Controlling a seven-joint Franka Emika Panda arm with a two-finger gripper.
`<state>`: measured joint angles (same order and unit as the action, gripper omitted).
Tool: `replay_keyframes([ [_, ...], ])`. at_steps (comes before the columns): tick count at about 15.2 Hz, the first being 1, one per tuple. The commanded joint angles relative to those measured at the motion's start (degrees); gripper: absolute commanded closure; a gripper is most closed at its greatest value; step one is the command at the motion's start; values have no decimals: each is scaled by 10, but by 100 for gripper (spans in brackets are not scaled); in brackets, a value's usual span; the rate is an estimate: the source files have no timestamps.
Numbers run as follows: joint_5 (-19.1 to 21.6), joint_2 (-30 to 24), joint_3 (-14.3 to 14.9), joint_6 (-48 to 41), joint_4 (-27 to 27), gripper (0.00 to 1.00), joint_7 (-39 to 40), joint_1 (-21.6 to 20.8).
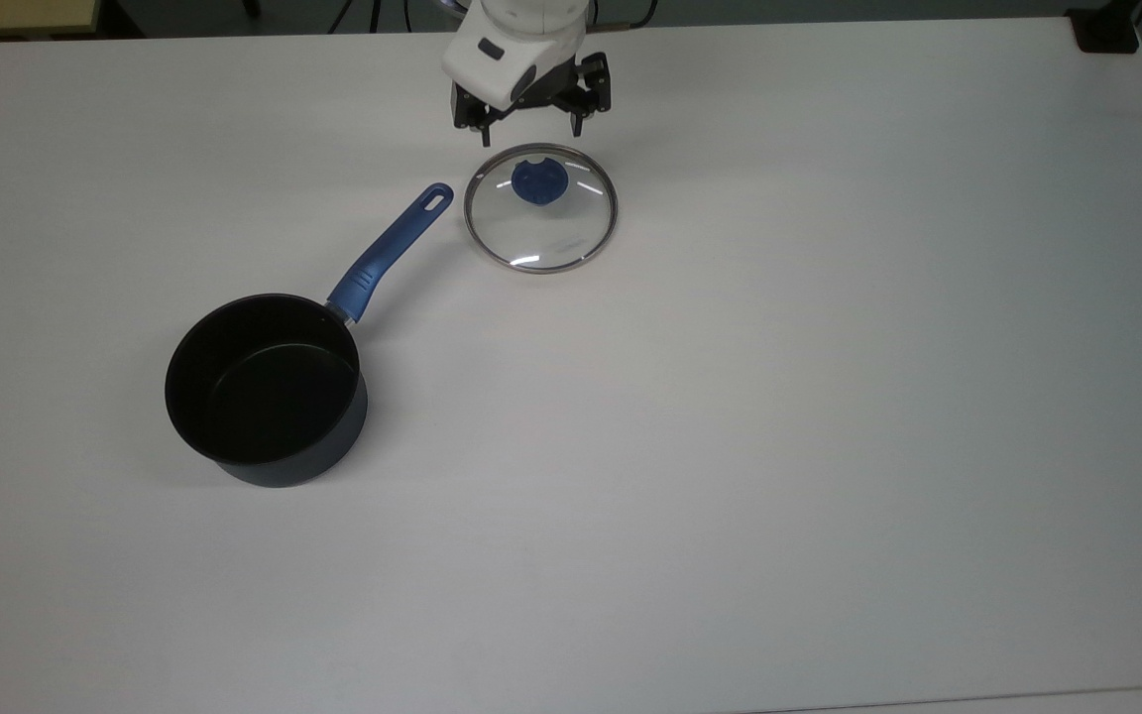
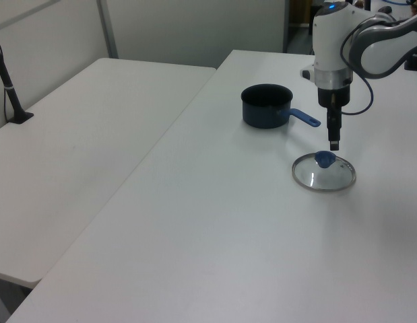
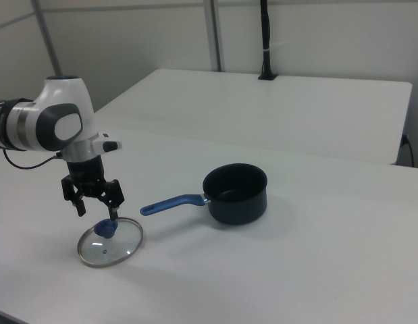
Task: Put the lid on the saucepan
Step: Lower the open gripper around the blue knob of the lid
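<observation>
The lid (image 1: 541, 236) is a clear glass disc with a steel rim and a blue knob (image 1: 539, 182), lying flat on the white table. It also appears as the lid (image 2: 323, 175) and the lid (image 3: 111, 246). The saucepan (image 1: 264, 392) stands upright to the top view's lower left, black inside, its long blue handle (image 1: 395, 248) pointing toward the lid. I see the saucepan (image 2: 265, 106) and the saucepan (image 3: 236, 196) too. My gripper (image 1: 529, 133) hangs open just above the lid's knob, holding nothing; it is also the gripper (image 2: 334, 142) and the gripper (image 3: 96, 212).
The white table (image 1: 779, 446) stretches wide to the top view's right and bottom. A black clamp (image 1: 1106, 30) sits at its top right corner. A second white table (image 2: 93, 134) adjoins on the left view's left, with a black post (image 2: 9, 87) on it.
</observation>
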<state>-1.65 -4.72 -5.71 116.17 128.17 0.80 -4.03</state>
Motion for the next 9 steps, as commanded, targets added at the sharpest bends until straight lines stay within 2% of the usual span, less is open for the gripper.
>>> replay_keyframes([
  [1, 5, 5, 3, 40, 24, 0, 10, -6],
  [4, 2, 16, 3, 84, 50, 0, 10, -6],
  [9, 1, 34, 3, 100, 49, 0, 7, -9],
])
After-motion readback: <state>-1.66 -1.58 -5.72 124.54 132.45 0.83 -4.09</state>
